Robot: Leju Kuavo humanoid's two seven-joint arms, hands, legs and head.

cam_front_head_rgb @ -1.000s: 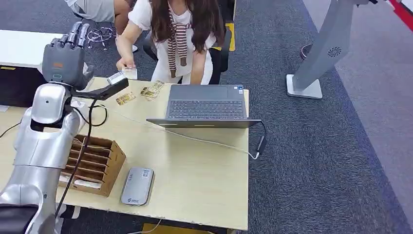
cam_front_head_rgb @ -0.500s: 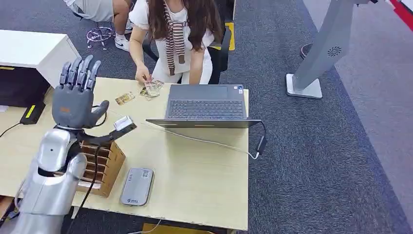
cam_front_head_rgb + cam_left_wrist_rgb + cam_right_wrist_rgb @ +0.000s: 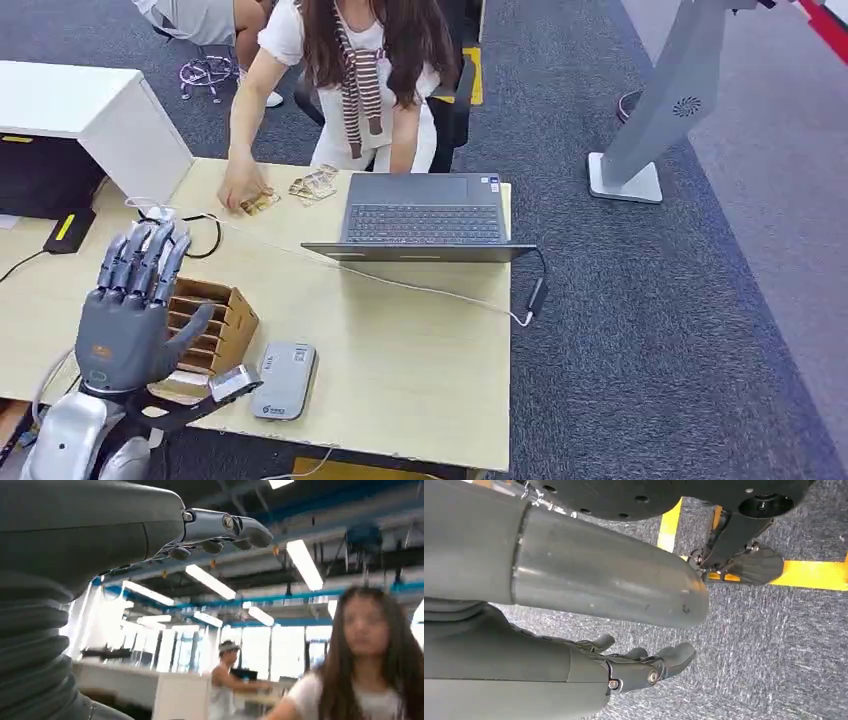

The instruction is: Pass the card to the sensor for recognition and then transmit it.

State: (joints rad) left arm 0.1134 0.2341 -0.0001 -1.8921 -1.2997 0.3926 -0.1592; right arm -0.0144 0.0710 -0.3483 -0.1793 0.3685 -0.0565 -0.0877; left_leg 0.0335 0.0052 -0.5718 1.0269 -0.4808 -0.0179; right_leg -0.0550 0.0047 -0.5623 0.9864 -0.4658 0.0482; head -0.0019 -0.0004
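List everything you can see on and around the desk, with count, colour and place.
Desk: one, light wood, centre.
Laptop: one, grey, open with its screen upright, far side of the desk.
Card reader: one, grey, near edge, beside the box.
Slotted box: one, brown cardboard, near-left of the desk.
Cards: a few, yellowish, far edge left of the laptop.
Cable: one, white, running across the desk to a dark adapter.
Cabinet: one, white, far left.
Stand: one, grey, on the carpet at right.
Person: one, white top, seated behind the desk, hand on a card.
Left robot hand: grey, fingers spread, above the box.
Right robot hand: dark grey, hanging over the carpet.
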